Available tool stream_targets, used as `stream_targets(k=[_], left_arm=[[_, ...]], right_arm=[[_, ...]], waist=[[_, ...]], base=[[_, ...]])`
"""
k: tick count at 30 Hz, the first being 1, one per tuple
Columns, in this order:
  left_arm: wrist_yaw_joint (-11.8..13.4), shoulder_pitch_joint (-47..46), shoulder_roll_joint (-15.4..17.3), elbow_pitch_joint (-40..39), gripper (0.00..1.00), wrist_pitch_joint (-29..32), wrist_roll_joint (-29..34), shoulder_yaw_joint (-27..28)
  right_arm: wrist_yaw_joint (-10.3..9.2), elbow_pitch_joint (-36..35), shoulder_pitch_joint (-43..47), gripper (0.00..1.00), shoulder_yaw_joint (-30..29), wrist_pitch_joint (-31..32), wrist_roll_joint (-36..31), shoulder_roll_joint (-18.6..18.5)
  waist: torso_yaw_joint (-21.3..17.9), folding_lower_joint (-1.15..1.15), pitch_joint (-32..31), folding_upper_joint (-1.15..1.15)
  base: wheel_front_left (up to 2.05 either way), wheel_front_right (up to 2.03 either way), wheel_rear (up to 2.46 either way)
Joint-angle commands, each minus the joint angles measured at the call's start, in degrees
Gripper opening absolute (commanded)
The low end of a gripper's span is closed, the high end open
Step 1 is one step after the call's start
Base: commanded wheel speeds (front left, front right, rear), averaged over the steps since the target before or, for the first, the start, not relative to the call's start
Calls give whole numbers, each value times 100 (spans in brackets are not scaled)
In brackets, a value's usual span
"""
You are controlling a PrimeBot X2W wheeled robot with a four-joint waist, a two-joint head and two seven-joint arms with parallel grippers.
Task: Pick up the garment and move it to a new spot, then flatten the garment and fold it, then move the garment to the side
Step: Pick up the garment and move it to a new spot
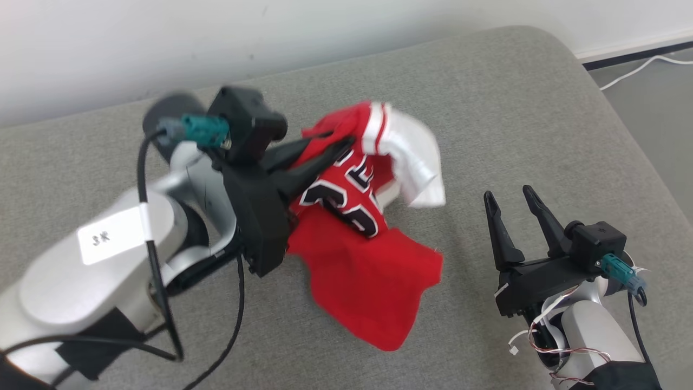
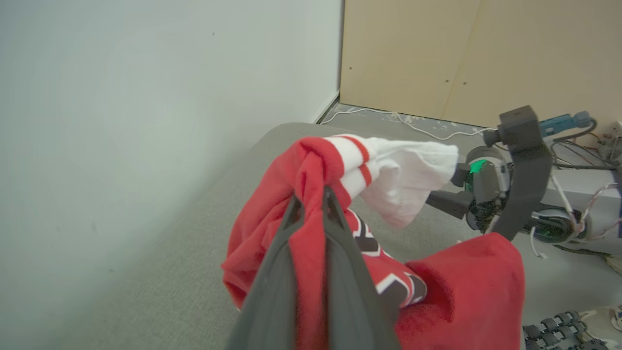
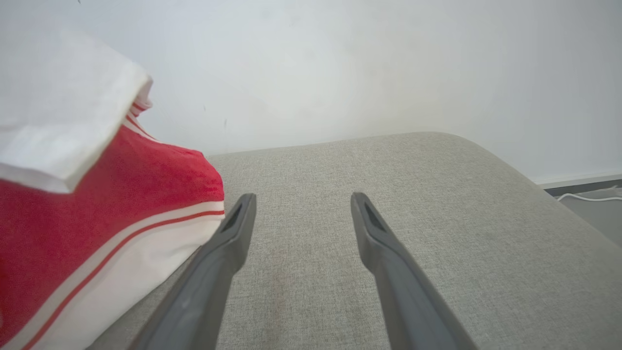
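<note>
L claw [image 1: 341, 139]: pressed shut, pinching the red-and-white knit jersey garment [image 1: 368, 271] at its top edge. Garment hangs part-lifted, hem apparently on the grey upholstered surface [image 1: 514, 108]. Long axis runs top-to-hem, toward robot. R claw [image 1: 509, 194]: spread, empty, near garment's right side.

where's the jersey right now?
Head view, middle of the grey cushion: the red jersey is bunched and pinched at its top by the left gripper, with the open right gripper to its right, not touching.
</note>
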Motion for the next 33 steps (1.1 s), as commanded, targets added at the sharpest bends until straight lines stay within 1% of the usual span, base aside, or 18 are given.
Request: stream_targets(k=[1,2,3,5,7,10,12,13,16,18,20,22,27,28,29,30,33], left_arm=[[66,185,-15,172,0,-181,-16,-23],[97,273,-20,316,0,-246,90,-86],[97,273,-20,316,0,-246,90,-86],[135,499,-101,616,0,-434,97,-160],[202,586,-98,951,0,-597,374,-297],[194,963,-368,1417,0,-941,163,-296],[194,1090,-448,1783,0,-1122,184,-362],[179,1184,-539,1950,0,-1246,166,-382],[212,1308,-729,2527,0,-1596,328,-471],[162,1461,-887,2918,0,-1767,232,-476],[161,1447,-962,3258,0,-1954,351,-546],[99,1530,-1114,3517,0,-2072,305,-586],[62,1565,-1387,3980,0,-2392,236,-563],[38,1606,-1448,4042,27,-2411,208,-567],[43,1614,-1494,4097,49,-2455,216,-590],[56,1607,-1520,4158,99,-2502,241,-589],[75,1657,-1614,4285,100,-2617,240,-562]], right_arm=[[-2,13,-30,100,-16,-31,35,-10],[-2,12,-43,100,-22,-32,26,-9],[-2,12,-43,100,-22,-32,26,-9],[-2,26,-66,100,-15,-31,-4,-10],[-2,30,-65,100,5,-32,-28,-10],[-2,44,-44,100,-2,-34,-62,-12],[-2,56,-45,100,29,-34,-75,-10],[-2,64,-44,100,45,-33,-83,-9],[-2,72,-31,100,91,-28,-121,-15],[-2,81,1,100,87,-28,-135,-13],[-2,92,27,100,104,-28,-162,-12],[-2,89,62,100,89,-28,-176,-14],[-2,101,165,100,43,-5,-240,-12],[-2,102,192,100,69,6,-202,-12],[-2,108,221,100,68,3,-165,-13],[-2,110,243,100,66,18,-171,-15],[-2,104,301,100,37,58,-223,-13]], waist=[[58,0,3,0],[88,0,14,0],[88,0,14,0],[147,0,19,0],[215,0,9,0],[340,0,-36,0],[419,0,-75,0],[456,0,-99,0],[556,0,-171,0],[610,0,-232,0],[651,0,-275,0],[695,0,-312,0],[823,0,-443,0],[847,0,-487,0],[873,0,-541,0],[890,0,-589,0],[941,0,-714,0]], base=[[0,0,0],[0,0,0],[0,0,0],[0,0,0],[0,0,0],[0,0,0],[0,0,0],[0,0,0],[0,0,0],[0,0,0],[0,0,0],[0,0,0],[0,0,0],[0,0,0],[0,0,0],[0,0,0],[0,0,0]])
